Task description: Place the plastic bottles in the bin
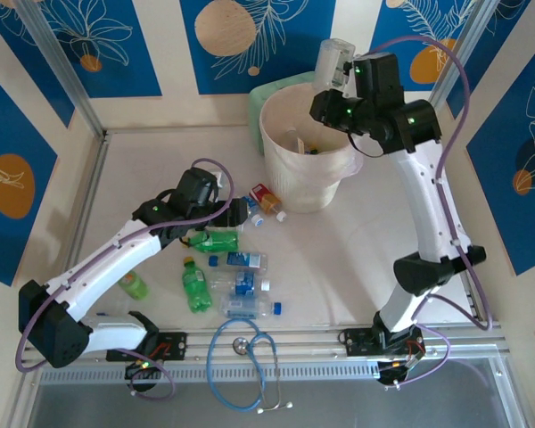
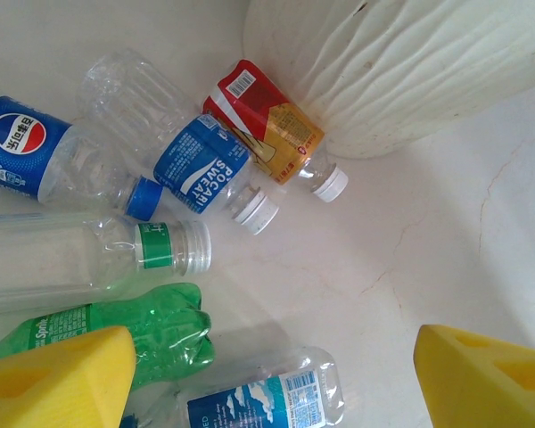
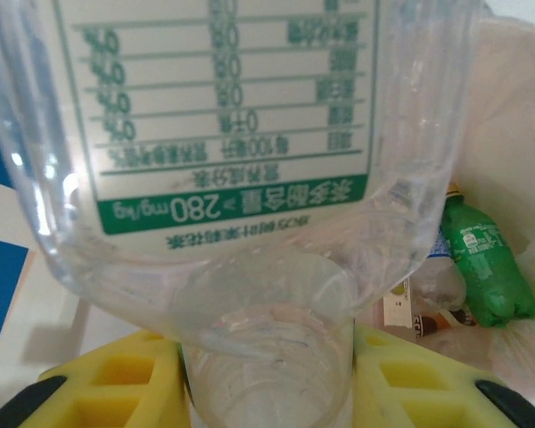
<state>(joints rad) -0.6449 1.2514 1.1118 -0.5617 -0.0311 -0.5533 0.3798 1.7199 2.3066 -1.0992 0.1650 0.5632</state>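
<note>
My right gripper is shut on the neck of a clear plastic bottle with a green and white label, held over the back rim of the cream bin. Inside the bin lie a green bottle and other bottles. My left gripper hangs open above the bottles on the table beside the bin wall. Under it lie a green Sprite bottle, a clear blue-labelled bottle, a Pocari Sweat bottle, a red and orange one and a Pepsi one.
More bottles lie in front of the left arm: two green ones and clear blue-labelled ones. A blue-tubed stethoscope lies at the near edge. A pale green box stands behind the bin.
</note>
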